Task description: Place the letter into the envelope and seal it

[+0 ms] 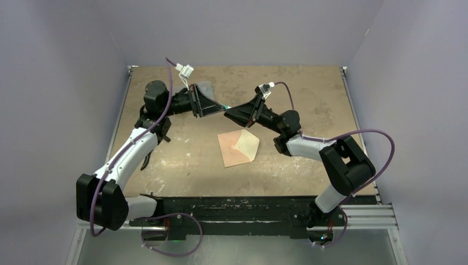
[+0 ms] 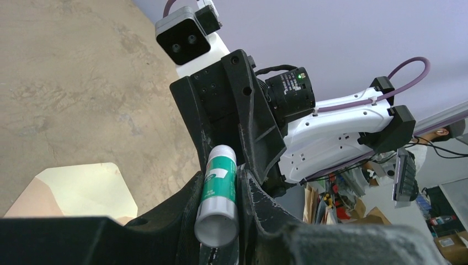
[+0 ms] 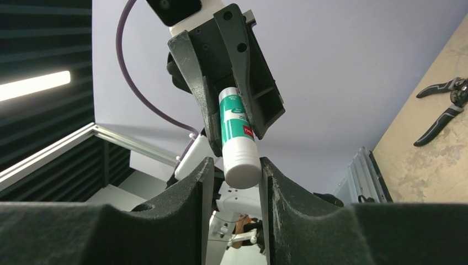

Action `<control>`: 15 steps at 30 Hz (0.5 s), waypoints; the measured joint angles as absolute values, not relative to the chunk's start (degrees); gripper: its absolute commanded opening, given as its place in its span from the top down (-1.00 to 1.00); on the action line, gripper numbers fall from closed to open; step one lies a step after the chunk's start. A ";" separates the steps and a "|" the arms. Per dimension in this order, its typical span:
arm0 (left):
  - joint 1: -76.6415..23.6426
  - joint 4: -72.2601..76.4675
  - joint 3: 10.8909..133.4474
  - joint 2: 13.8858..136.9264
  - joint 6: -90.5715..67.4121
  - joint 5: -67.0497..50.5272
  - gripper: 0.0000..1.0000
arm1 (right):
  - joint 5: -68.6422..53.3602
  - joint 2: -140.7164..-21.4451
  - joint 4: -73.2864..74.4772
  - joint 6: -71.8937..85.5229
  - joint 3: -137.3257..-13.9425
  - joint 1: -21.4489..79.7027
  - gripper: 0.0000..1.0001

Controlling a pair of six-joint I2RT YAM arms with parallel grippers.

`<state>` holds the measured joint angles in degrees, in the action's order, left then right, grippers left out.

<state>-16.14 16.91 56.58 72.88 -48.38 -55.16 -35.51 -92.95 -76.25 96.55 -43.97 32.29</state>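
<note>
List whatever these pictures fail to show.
- Top view: no separate letter shows; whether it lies inside the envelope, the paper hides.
- The glue stick label is too small to read in either wrist view.
- Right wrist view: the right gripper flanks the cap, contact unclear.
- In the left wrist view the left gripper cuts off the envelope.

Your counter (image 1: 309, 88) is a worn tan board, mottled with pale scuffs. Near its middle the envelope (image 1: 238, 148) lies flat, its pointed flap open and showing a paler cream face. Over by the left edge, a pair of dark pliers (image 3: 444, 107) rests on the board, well apart from the envelope.
</note>
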 measured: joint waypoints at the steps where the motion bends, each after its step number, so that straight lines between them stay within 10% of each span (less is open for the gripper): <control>1: -16.14 16.80 56.58 72.82 -48.21 -55.16 1.00 | -35.51 -93.10 -76.55 96.71 -43.97 32.32 0.21; 15: -16.14 15.84 56.42 71.00 -45.45 -55.07 1.00 | -35.38 -93.25 -79.31 98.52 -43.75 32.34 0.21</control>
